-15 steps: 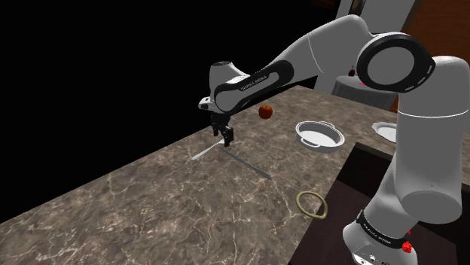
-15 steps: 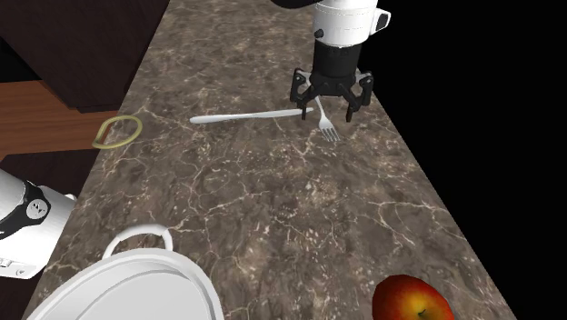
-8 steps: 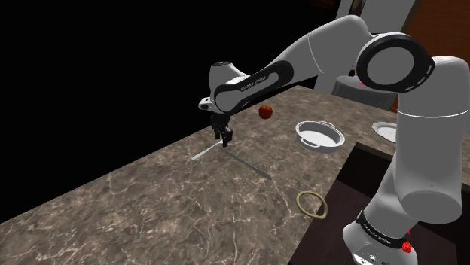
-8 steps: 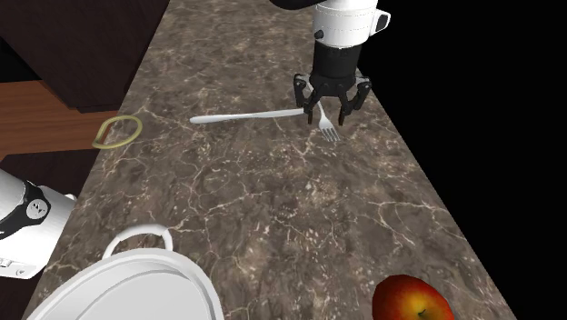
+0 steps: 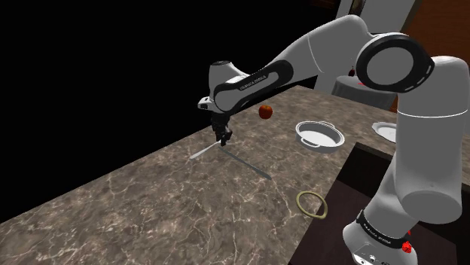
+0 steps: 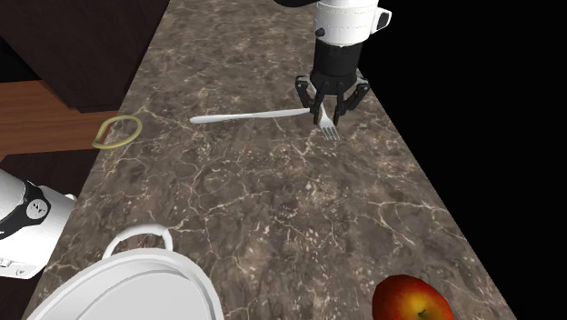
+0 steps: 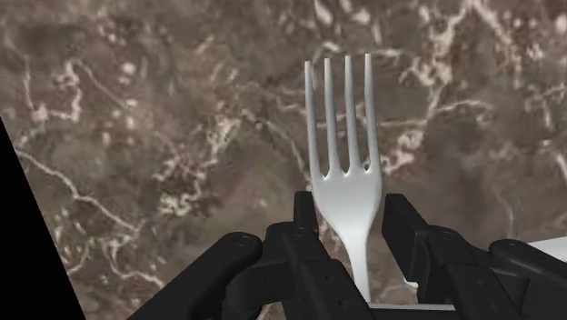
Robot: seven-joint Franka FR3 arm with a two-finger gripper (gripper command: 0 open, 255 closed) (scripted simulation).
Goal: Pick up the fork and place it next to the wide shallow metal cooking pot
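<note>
A white fork (image 7: 343, 118) lies flat on the brown marbled counter, tines pointing away from the hand. My black gripper (image 7: 350, 205) is still partly open around the fork's neck, one finger on each side just behind the tines. In the second exterior view the gripper (image 6: 331, 115) stands upright over the fork (image 6: 330, 130) near the counter's right edge. The shoulder view has the gripper (image 5: 224, 140) low on the counter, with the fork's handle (image 5: 202, 153) running out to its lower left. The wide shallow pot (image 5: 312, 141), drawn white, sits far toward the stand; its rim (image 6: 154, 273) is near the camera.
A second long white utensil (image 6: 245, 115) lies beside the fork, pointing toward an olive ring (image 6: 98, 136). A red apple (image 6: 413, 300) rests near the counter's edge, between gripper and pot (image 5: 265, 111). Black area lies beyond the counter's far edge.
The fingers, wide apart a second ago, have moved closer together around the fork's neck. The arm and the fork have stayed where they were.
</note>
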